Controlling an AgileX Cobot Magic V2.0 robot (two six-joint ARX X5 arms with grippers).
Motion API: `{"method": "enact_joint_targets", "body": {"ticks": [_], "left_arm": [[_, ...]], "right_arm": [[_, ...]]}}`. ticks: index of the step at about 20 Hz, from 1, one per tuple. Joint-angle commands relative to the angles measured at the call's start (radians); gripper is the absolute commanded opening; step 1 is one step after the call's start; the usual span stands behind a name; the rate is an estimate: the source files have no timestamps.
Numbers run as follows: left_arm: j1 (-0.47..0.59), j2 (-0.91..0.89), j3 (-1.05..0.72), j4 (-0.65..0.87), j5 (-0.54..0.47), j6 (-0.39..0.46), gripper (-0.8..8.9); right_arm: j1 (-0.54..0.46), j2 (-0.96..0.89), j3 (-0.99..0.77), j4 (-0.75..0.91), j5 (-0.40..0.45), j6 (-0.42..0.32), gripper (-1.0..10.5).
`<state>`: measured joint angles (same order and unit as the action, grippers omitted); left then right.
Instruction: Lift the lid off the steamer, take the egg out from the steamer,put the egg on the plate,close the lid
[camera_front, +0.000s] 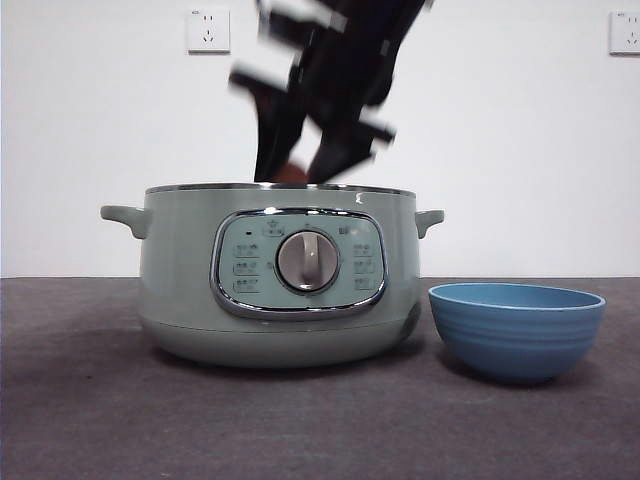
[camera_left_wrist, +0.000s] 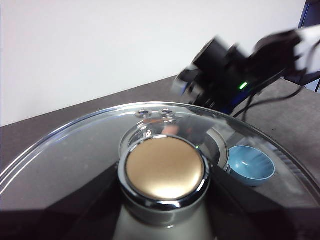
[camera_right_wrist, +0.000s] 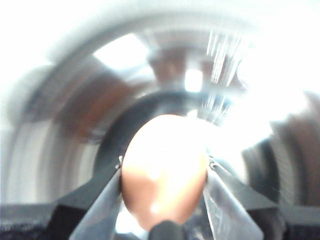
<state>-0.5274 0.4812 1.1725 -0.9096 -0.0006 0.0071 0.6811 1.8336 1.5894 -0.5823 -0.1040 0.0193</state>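
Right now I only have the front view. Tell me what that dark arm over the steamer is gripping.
Observer: The right gripper is shut on the egg; its wrist view shows it.
Operator: Report where the lid is.
Observer: The left gripper holds the lid by its knob, up in the air.
Operator: Check the plate.
Observer: Seen through the lid's glass, the plate shows no egg inside.

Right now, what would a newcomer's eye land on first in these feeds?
The right hand, shut on the brown egg and blurred with motion, just above the open steamer. Next, the left hand holds the glass lid by its knob, off the pot. The blue plate waits beside the steamer.
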Motion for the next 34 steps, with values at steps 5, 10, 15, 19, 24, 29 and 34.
{"method": "enact_joint_targets", "body": {"ticks": [5,10,15,19,24,29,34], "left_arm": [[-0.002,-0.011,0.014,0.070,0.003,-0.004,-0.09],[-0.002,-0.011,0.014,0.070,0.004,-0.006,-0.08],[-0.002,-0.011,0.014,0.070,0.006,-0.006,-0.08],[-0.002,-0.011,0.014,0.066,0.006,-0.006,-0.09],[-0.002,-0.011,0.014,0.046,0.006,-0.006,-0.08],[-0.002,-0.011,0.014,0.039,0.006,-0.006,-0.08],[-0.002,-0.011,0.014,0.038,0.005,-0.006,-0.09]], "right_arm": [[-0.006,-0.394,0.005,-0.299,0.185,-0.028,-0.2],[-0.088,-0.570,-0.105,-0.428,0.189,-0.022,-0.2],[-0.129,-0.637,-0.443,-0.280,0.181,-0.010,-0.2],[-0.148,-0.594,-0.649,-0.060,0.151,-0.010,-0.2],[-0.178,-0.435,-0.699,0.072,0.154,-0.015,-0.2],[-0.196,-0.282,-0.699,0.156,0.128,-0.017,-0.2],[-0.196,-0.219,-0.699,0.167,0.128,-0.017,-0.2]]}}
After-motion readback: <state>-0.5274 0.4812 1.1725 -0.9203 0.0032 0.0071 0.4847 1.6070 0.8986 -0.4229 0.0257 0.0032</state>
